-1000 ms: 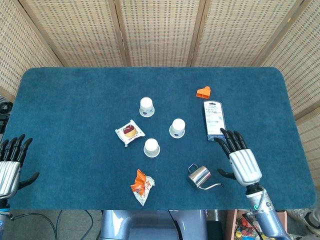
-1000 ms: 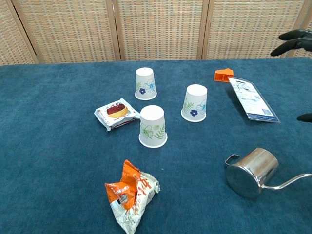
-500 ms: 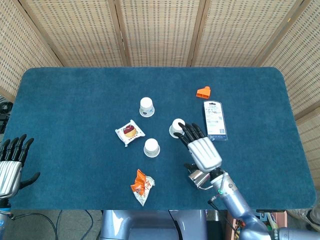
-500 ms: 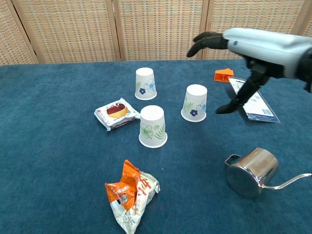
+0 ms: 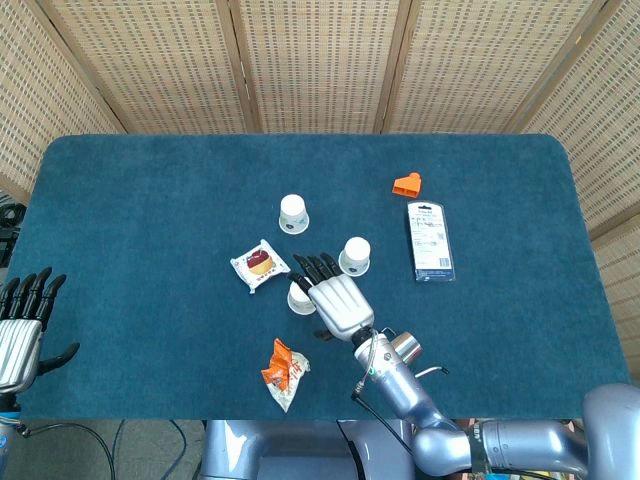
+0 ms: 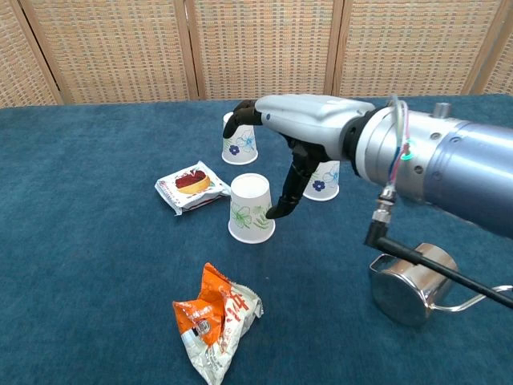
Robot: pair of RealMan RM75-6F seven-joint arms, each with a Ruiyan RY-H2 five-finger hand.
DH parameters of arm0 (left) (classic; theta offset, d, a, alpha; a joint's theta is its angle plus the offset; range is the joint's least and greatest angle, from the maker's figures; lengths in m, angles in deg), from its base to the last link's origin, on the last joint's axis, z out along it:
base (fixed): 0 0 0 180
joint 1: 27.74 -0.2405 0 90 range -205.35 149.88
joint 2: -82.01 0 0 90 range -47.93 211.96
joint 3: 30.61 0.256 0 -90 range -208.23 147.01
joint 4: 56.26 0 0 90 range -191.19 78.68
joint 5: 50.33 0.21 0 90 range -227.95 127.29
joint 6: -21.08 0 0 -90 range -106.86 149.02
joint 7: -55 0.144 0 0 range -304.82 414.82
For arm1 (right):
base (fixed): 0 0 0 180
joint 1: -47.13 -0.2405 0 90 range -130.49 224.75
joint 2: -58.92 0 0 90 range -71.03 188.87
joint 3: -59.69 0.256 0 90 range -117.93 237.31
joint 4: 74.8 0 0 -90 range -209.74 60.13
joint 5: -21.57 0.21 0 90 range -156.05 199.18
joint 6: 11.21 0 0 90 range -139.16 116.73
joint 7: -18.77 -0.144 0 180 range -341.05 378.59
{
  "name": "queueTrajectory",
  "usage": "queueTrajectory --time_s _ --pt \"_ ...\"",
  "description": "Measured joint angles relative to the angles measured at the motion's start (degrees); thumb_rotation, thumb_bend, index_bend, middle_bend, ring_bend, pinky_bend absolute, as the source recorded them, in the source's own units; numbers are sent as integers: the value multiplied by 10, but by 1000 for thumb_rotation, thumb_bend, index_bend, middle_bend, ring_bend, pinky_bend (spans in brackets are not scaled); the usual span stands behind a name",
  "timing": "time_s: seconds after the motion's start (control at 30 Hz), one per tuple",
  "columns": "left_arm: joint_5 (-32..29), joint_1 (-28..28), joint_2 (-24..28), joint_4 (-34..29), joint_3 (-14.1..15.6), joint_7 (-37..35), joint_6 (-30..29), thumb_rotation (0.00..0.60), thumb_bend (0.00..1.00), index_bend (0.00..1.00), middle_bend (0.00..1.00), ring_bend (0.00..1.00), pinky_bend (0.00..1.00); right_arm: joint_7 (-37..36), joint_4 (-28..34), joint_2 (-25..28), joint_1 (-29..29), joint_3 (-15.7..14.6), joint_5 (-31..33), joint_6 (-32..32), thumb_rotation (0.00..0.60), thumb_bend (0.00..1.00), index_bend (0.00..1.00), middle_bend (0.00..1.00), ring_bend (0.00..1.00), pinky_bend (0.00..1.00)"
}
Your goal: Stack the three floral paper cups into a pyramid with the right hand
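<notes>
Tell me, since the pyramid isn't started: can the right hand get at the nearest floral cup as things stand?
Probably yes. The right hand hovers open above the nearest floral cup, thumb hanging beside it, with nothing between them; the wrapped pastry lies off to one side.

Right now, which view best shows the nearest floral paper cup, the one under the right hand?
The chest view: the nearest cup stands upside down in full side view, leaf print clear, with the right hand open above it, not touching. In the head view the hand hides part of that cup.
</notes>
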Motion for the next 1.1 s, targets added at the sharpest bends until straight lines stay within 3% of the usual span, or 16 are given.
queueTrajectory --time_s 0.33,1.1 --pt "-10 4 -3 5 -2 0 9 600 200 0 0 0 0 -1 -72 -38 -50 5 40 10 600 41 206 0 0 0" --pt "-20 9 -9 11 -2 11 19 600 199 0 0 0 0 -40 -203 -79 -99 -5 63 49 600 41 297 0 0 0"
